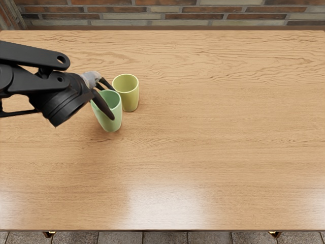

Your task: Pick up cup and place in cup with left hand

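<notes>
I see the counter (213,147) run widest right of the cups and toward its near edge. I count two: the green cup (113,122) at my left robot hand (94,84), grip unclear to me, and the yellow cup (131,99) just beside.

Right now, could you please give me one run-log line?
left hand at green cup | grip unclear | yellow cup beside it | not nested

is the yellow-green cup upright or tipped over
Upright: the yellow-green cup stands with its open rim at the top and its narrower base down on the table.
</notes>
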Motion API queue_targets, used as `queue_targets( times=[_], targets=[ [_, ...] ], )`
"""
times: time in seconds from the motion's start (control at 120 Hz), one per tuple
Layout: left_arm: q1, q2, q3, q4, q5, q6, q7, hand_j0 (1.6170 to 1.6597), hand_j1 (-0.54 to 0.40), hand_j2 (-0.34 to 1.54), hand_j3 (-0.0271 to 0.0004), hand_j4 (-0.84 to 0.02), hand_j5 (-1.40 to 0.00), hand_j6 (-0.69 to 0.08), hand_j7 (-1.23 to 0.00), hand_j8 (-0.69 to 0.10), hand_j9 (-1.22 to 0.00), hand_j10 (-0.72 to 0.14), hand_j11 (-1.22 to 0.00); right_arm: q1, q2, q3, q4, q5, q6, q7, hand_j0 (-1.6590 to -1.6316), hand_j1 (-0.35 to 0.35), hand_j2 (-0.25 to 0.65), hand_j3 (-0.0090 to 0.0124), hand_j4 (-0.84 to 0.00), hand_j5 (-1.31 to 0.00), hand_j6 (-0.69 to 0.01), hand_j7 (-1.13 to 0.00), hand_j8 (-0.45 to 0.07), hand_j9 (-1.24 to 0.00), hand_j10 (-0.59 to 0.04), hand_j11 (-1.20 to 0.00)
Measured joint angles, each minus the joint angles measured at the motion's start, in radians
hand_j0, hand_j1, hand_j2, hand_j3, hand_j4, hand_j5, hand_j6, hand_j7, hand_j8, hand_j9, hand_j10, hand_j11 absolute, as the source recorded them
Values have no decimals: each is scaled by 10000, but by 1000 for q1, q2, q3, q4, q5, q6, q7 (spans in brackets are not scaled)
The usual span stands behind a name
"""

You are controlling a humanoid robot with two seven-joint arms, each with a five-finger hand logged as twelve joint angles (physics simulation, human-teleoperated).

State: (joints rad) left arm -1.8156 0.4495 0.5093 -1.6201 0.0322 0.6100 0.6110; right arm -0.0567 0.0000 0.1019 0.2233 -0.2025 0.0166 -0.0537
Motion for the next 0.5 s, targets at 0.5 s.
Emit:
queue_targets(
  times=[0.5],
  targets=[
    [-197,23,23,-16,-143,1,0,16571,-1361,2289,0,-4548,-6431,-3158,-6321,-2966,-6313,-4243,-6296,0,0,0,1,0,0,0,-16581,-3203,-49,0,-240,-311,-239,-311,-239,-311,-239,-311]
  ],
)
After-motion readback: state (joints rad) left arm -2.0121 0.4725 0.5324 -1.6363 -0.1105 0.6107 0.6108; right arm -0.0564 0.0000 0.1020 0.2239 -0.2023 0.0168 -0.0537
